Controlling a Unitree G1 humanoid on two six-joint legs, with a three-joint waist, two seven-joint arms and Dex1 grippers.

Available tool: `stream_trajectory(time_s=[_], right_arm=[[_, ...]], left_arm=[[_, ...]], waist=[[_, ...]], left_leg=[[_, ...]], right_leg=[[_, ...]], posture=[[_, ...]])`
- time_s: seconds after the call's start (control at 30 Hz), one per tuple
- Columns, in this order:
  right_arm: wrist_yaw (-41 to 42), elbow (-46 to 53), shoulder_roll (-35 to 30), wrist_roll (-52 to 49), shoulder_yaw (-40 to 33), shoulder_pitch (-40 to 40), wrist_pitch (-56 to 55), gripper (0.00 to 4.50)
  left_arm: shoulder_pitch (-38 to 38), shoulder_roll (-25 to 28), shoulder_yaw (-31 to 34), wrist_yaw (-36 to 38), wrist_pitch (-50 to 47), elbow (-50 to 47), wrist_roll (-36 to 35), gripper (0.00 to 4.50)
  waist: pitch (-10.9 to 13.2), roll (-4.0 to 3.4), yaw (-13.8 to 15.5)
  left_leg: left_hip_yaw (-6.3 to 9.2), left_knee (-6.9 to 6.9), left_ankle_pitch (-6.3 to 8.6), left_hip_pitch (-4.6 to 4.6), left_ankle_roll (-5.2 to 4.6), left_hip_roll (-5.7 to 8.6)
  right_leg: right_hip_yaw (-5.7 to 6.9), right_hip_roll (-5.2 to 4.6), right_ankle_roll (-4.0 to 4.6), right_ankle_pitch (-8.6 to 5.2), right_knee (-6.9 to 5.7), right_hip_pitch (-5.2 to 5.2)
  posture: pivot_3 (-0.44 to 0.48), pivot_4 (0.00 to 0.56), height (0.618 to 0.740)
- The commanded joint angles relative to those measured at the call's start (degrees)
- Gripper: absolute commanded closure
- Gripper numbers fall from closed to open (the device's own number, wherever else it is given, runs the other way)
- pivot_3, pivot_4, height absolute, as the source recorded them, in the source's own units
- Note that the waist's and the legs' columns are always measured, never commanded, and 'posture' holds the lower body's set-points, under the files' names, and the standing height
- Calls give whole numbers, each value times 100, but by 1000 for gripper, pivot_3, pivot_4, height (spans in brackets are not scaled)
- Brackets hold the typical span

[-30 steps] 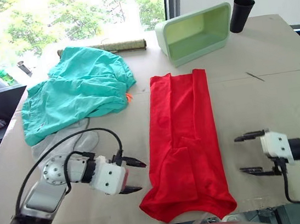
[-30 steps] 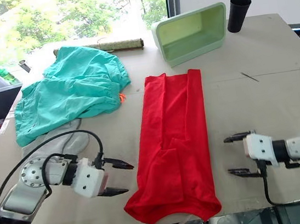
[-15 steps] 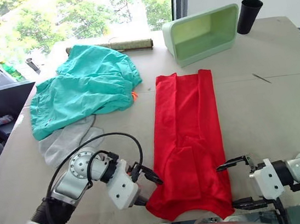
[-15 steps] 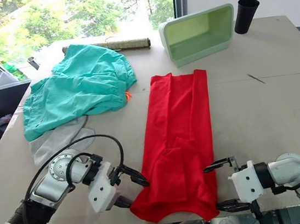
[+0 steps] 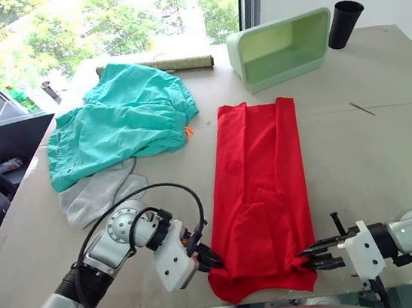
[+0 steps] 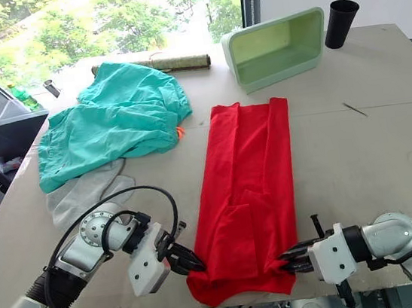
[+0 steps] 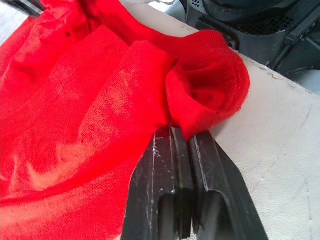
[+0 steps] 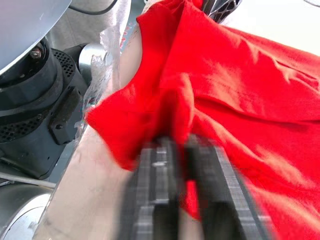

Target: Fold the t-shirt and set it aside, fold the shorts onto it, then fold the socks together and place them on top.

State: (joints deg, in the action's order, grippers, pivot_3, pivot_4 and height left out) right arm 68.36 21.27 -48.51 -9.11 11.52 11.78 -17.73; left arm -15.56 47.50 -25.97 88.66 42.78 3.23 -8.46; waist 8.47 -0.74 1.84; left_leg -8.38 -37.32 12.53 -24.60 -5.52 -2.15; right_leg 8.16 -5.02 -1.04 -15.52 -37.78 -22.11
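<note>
Across the middle of the head views, the table [image 5: 371, 140] carries everything: the t-shirt [image 5: 259, 185] lies at centre as a long red strip already narrowed lengthwise, running from mid-frame down to the lower edge. Upper left of it, the shorts [image 5: 118, 124] sit in a loose teal heap with the orange drawstring end poking out on the side nearest the red cloth, and the socks [image 5: 98, 197] lie partly under that heap's lower edge, pale grey and flat. At the top right a green bin [image 5: 283, 45] rests on its side with a black cup [image 5: 344, 23] just beside it, and a rolled mat [image 5: 171, 64] lies along the top edge. At lower left the left gripper [image 5: 214, 261] has its fingers [image 7: 172, 165] closed tight on a bunched lower corner of the t-shirt; at lower right the right gripper [image 5: 311, 256] is likewise pinched shut on the opposite lower corner. Judging by the wrinkles, the cotton is soft, light and limp, so it should drape and sag between the two holds; gripping both bottom corners suits carrying that edge up toward the hem end.
</note>
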Motion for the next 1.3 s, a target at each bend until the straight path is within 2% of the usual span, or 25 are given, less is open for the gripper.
stream_trajectory(time_s=[0.03,0.13,0.27,0.4,0.47,0.53,0.6,0.67,0.77,0.87,0.97,1.07,1.17,1.3], right_arm=[[-13,173,-52,-117,20,34,23,4435],[51,315,-191,-440,-117,267,293,4435],[0,827,-478,-1172,-433,690,1088,4435],[30,1320,-779,-1675,-612,1070,1735,4435],[-22,1697,-993,-2269,-794,1339,2356,4435],[-98,1965,-1141,-2845,-1001,1472,2906,4435],[-372,1954,-1130,-3645,-1313,1197,3466,4435],[-954,1476,-1080,-4604,-1601,384,4322,4435],[-1737,566,-1026,-5750,-1746,-929,5578,4435],[-2329,-558,-582,-6146,-1665,-2284,6361,4435],[-2713,-1666,-95,-5672,-1470,-3370,6705,4435],[-2845,-2822,358,-4881,-1228,-4370,6763,4435],[-3063,-3829,835,-4221,-1027,-5267,6780,4435],[-3184,-4960,1441,-3443,-953,-6155,6592,4435]], left_arm=[[105,69,-180,43,-173,118,128,4500],[278,304,2,112,-1156,-317,-548,4500],[691,963,320,185,-3045,-1414,-1762,4500],[1054,1465,614,237,-4209,-2231,-2504,4500],[1222,1736,809,290,-4814,-2613,-2940,4500],[1272,1839,980,281,-5271,-2810,-3254,4500],[1095,1738,1168,92,-5774,-2772,-3585,4500],[548,1390,1371,-297,-6533,-2301,-4014,4500],[-334,786,1591,-703,-7321,-1245,-4214,4500],[-1270,162,1854,-1137,-7889,-12,-4189,4500],[-2102,-408,2147,-1654,-8156,1141,-4012,4500],[-2792,-893,2352,-2159,-7978,2216,-3546,4500],[-3263,-1242,2461,-2575,-7606,3051,-3051,4500],[-3611,-1554,2606,-2825,-7354,3645,-2622,4500]], waist=[[0,0,4],[0,1,-3],[10,22,-66],[13,27,-95],[16,28,-93],[16,29,-92],[17,32,-95],[23,33,-100],[34,50,-89],[55,92,-92],[53,102,-97],[61,113,-102],[61,112,-123],[61,112,-189]], left_leg=[[0,0,0,0,0,0],[0,0,1,-1,-2,0],[8,2,-5,-6,-13,-3],[14,2,11,-5,-3,-4],[15,4,15,-4,0,-4],[16,5,16,-7,0,-4],[20,6,16,-6,0,-4],[22,6,17,-2,0,-4],[30,-2,17,-1,-1,0],[34,-7,16,-8,-3,3],[30,-1,-15,-24,-2,7],[21,-1,-15,-33,-2,11],[7,5,-15,-26,-2,13],[0,-5,-20,-20,3,11]], right_leg=[[0,0,0,0,0,0],[0,1,0,-1,0,-1],[4,3,-8,3,-3,-3],[5,1,2,-4,-1,0],[5,0,6,-7,4,1],[5,-1,7,-7,5,-1],[6,-1,8,-8,8,1],[5,-2,8,-8,9,5],[6,-2,8,-8,11,12],[13,-2,9,-7,10,9],[18,3,9,21,11,7],[19,8,5,20,5,0],[12,7,1,18,1,-1],[5,8,0,19,-19,-3]], posture=[[0,150,740],[0,150,740],[0,150,740],[0,150,740],[0,150,740],[0,150,740],[0,150,740],[0,150,740],[0,150,740],[0,150,740],[0,150,740],[0,150,740],[0,150,740],[0,150,740]])
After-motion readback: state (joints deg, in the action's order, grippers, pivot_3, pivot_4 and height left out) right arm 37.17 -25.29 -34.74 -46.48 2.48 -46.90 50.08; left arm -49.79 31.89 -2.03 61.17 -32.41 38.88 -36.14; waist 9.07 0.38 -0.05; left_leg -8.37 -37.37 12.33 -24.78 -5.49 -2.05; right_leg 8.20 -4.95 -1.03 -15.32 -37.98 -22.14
